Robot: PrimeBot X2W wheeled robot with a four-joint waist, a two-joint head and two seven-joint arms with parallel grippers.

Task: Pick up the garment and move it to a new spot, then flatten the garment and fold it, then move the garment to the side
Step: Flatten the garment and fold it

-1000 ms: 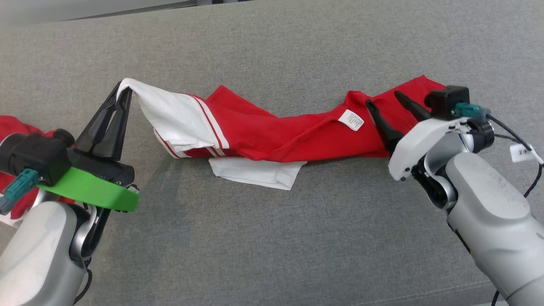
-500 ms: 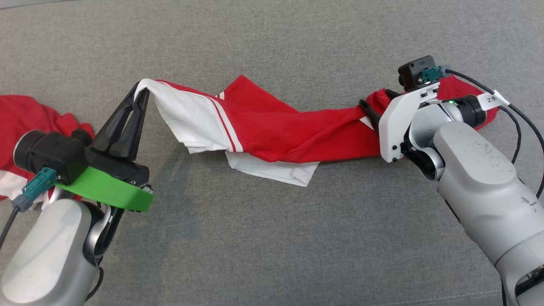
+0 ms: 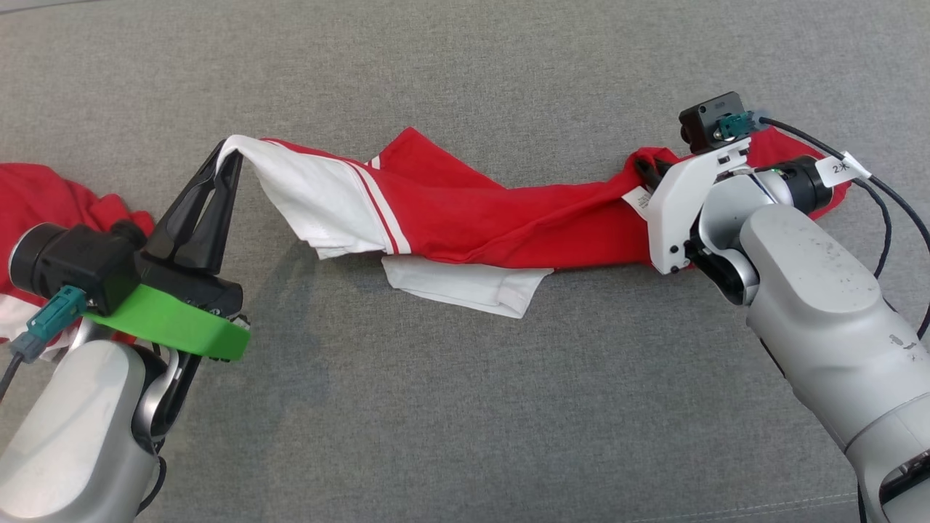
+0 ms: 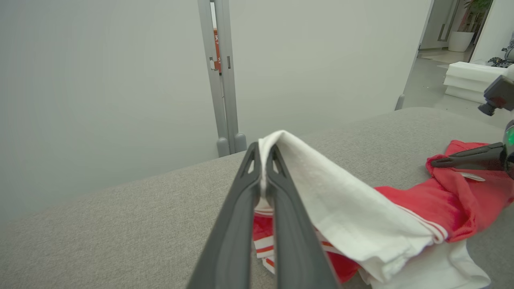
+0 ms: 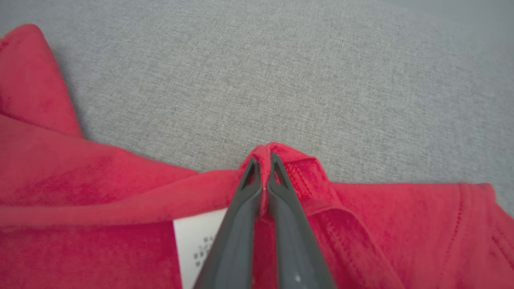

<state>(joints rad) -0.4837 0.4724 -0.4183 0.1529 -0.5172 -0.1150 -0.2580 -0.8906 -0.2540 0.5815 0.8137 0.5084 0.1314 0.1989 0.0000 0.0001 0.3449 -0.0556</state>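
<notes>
A red garment [image 3: 494, 218] with white sleeves and white stripes lies stretched in a rumpled band across the grey cushion [image 3: 465, 407]. My left gripper [image 3: 225, 149] is shut on the tip of a white sleeve and holds it lifted off the cushion. The left wrist view shows the white cloth [image 4: 341, 200] draped over my left gripper [image 4: 263, 150]. At the garment's other end my right gripper [image 3: 643, 165] is shut on a raised red fold beside the white label [image 3: 638, 200]. In the right wrist view my right gripper [image 5: 262, 160] pinches that red fold [image 5: 281, 154].
Another red and white cloth [image 3: 51, 196] lies at the cushion's left edge, behind my left arm. A black cable [image 3: 886, 211] loops off my right wrist. Beyond the cushion stand a pale wall panel and a grey post [image 4: 223, 80]. Bare grey cushion spreads in front of the garment.
My right gripper, open over the red end a second ago, has come down and shut on a fold. The head camera shifted early on. My left gripper kept its hold on the sleeve.
</notes>
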